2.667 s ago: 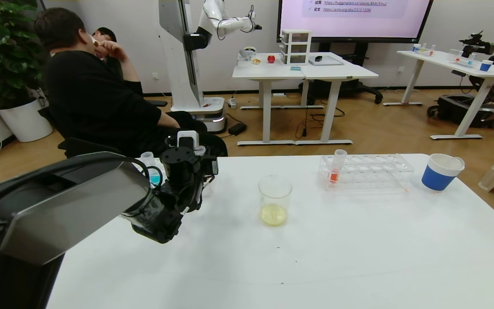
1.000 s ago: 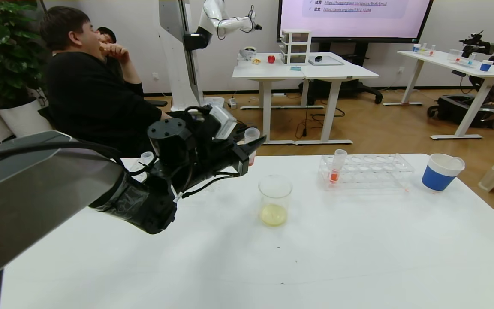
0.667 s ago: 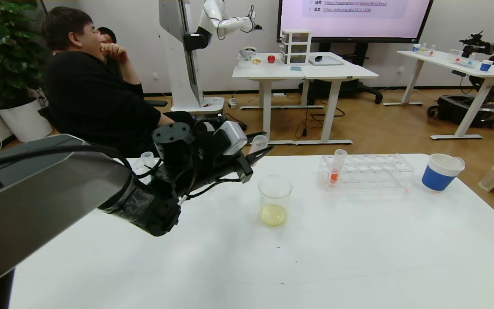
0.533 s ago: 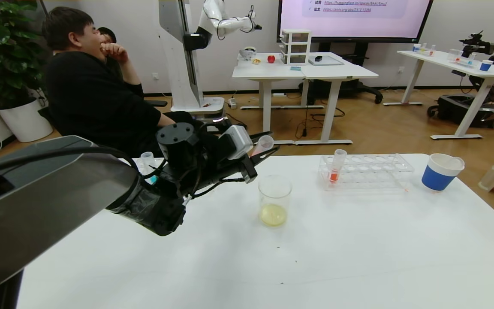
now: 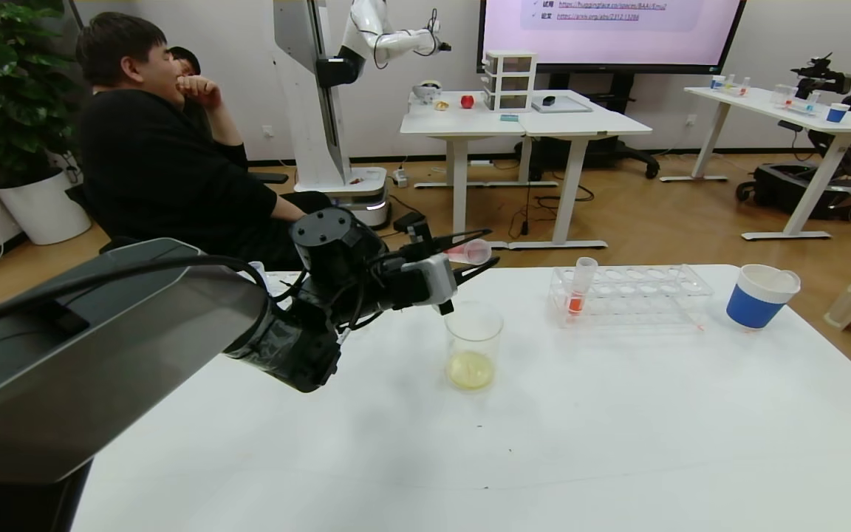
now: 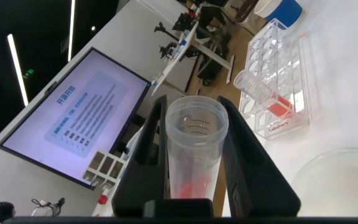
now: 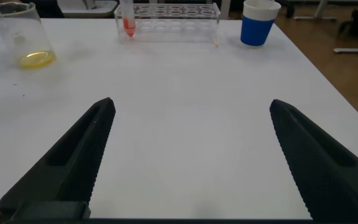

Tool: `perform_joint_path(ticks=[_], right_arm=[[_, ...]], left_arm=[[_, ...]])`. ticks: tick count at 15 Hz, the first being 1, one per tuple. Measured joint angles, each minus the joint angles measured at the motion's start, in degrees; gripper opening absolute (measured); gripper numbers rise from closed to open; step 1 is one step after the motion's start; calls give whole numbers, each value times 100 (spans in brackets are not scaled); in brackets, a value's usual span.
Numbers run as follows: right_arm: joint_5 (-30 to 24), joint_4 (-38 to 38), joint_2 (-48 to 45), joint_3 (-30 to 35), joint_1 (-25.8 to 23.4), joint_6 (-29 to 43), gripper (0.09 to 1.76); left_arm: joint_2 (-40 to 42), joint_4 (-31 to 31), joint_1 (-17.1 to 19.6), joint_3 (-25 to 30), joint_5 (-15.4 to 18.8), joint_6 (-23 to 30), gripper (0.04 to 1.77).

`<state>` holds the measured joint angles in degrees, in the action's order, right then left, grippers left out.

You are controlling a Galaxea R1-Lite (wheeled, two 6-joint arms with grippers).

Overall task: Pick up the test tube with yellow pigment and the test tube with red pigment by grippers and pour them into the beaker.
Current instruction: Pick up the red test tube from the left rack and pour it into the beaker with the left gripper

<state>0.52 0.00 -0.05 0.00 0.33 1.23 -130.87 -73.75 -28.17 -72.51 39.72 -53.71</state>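
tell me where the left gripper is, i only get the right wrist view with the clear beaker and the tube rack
Observer: The left gripper hangs just above the far rim of the clear straight-sided beaker.
Operator: holding anything
Observer: Yes, it is shut on a slim clear plastic test tube with red pigment.
Operator: upright or tipped
Observer: Tipped almost level in the head view, its open mouth pointing toward the clear plastic tube rack.
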Motion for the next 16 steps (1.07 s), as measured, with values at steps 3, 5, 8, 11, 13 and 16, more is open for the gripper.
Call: perform_joint_path(ticks=[3,5,8,11,13,16], right_arm=[[0,0,0,0,0,-2,174],[0,0,0,0,0,0,174],[0,0,0,0,0,-2,174],[0,0,0,0,0,0,174],[0,0,0,0,0,-2,174],[0,0,0,0,0,0,174]], left_arm=[[-72,-9,30,21,215,-681,52],[-128,-30,50,33,350,-1059,52],[-221,-72,43,35,378,-1473,52],[-262,-177,39,0,352,-1855,52],[-299,-256,39,-17,344,-2032,52],[-404,-452,50,-30,341,-2332,52]])
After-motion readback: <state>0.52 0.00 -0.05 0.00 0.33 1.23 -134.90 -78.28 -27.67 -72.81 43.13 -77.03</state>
